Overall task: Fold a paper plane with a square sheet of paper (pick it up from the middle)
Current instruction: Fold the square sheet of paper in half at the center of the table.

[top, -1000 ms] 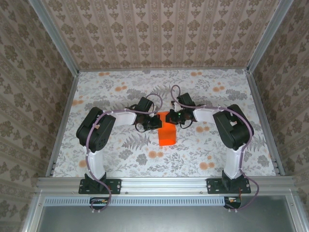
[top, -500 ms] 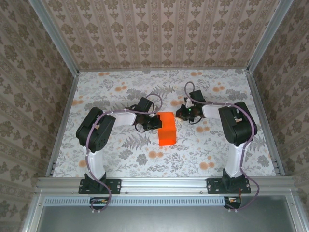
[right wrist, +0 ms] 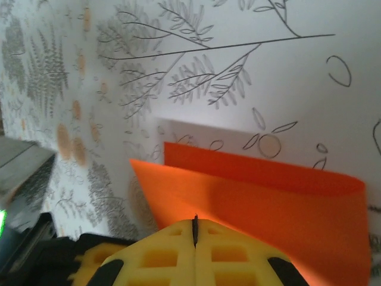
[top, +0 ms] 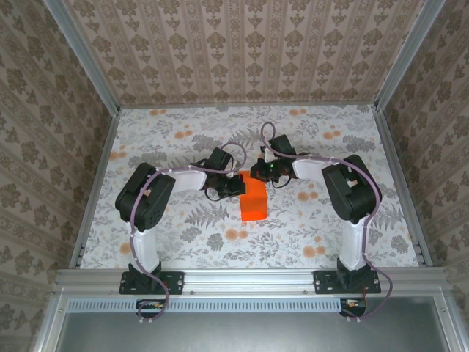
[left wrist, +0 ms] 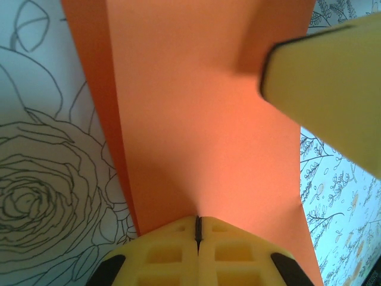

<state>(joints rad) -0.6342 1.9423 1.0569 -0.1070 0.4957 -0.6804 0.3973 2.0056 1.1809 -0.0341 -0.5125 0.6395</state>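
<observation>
The square sheet of paper [top: 253, 206] lies folded on the flower-print table, a vivid orange oblong between the two arms. My left gripper [top: 236, 185] meets its left far corner. In the left wrist view the paper [left wrist: 202, 119] puckers into the shut jaws of the left gripper [left wrist: 198, 223]. My right gripper [top: 258, 173] sits at the paper's far edge. In the right wrist view the right gripper [right wrist: 195, 229] is shut, tips resting over the folded paper [right wrist: 268, 190], whose lower layer peeks out behind. A yellow right finger [left wrist: 327, 89] presses on the sheet.
The patterned table [top: 183, 235] is walled by aluminium rails [top: 95, 183] on the left, right and near sides, with wallpapered panels behind. Both arm bases [top: 150, 279] stand at the near edge. Pale orange flower prints [top: 236, 235] dot the cloth.
The right gripper swung away to the right half a second ago and has come back left onto the paper's far edge. The left gripper and the paper stayed put.
</observation>
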